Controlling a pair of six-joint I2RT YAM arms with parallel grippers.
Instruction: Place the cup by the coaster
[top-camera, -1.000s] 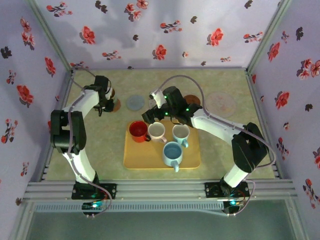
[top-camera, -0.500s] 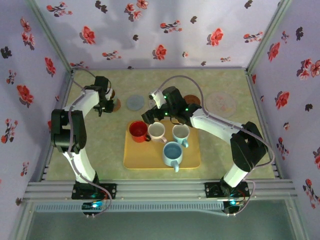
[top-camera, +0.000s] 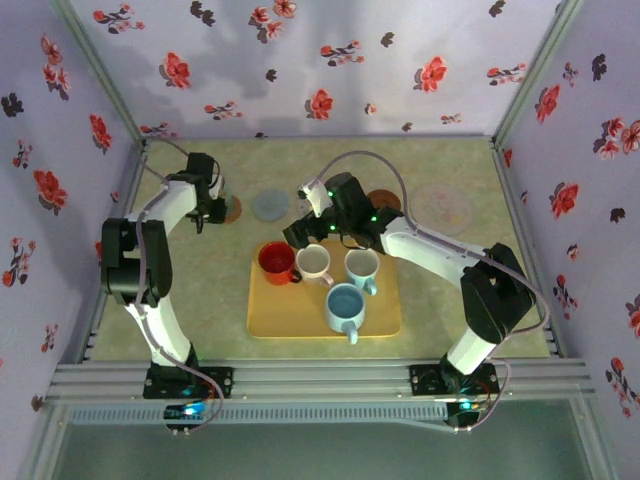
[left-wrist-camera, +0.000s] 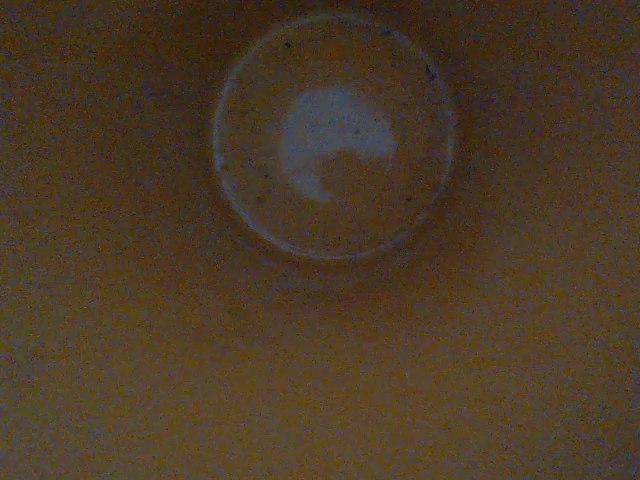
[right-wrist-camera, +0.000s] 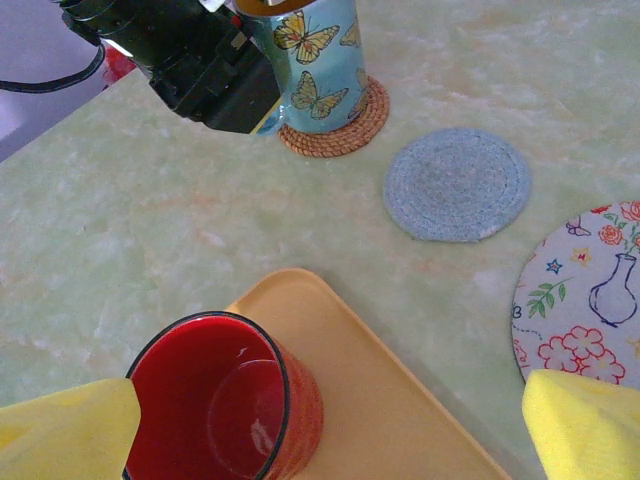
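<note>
Standing upright on a woven coaster (right-wrist-camera: 335, 130) at the top of the right wrist view, the butterfly cup (right-wrist-camera: 315, 55) is in the upper left part of the bench (right-wrist-camera: 150, 220) as seen from above. The left tool (top-camera: 212, 204) is right at the cup, its black body pressed against the cup's left side. The left wrist camera looks straight down into the cup's dim amber inside, with the round floor in the upper middle of the frame. This tool's jaws are about a third open and opening, but I cannot tell whether they grip the cup. To the right of the woven coaster lies a blue-grey coaster (right-wrist-camera: 458, 183), apart from it, and a flower-patterned coaster (right-wrist-camera: 585, 300) sits at the right edge. The right tool (right-wrist-camera: 327, 425) is spread wide and holds nothing, its yellow fingertips in the two lower corners above a red cup (right-wrist-camera: 225, 400). That cup stands on the upper left corner of a yellow tray (top-camera: 300, 320), beside a white cup (top-camera: 314, 262).
</note>
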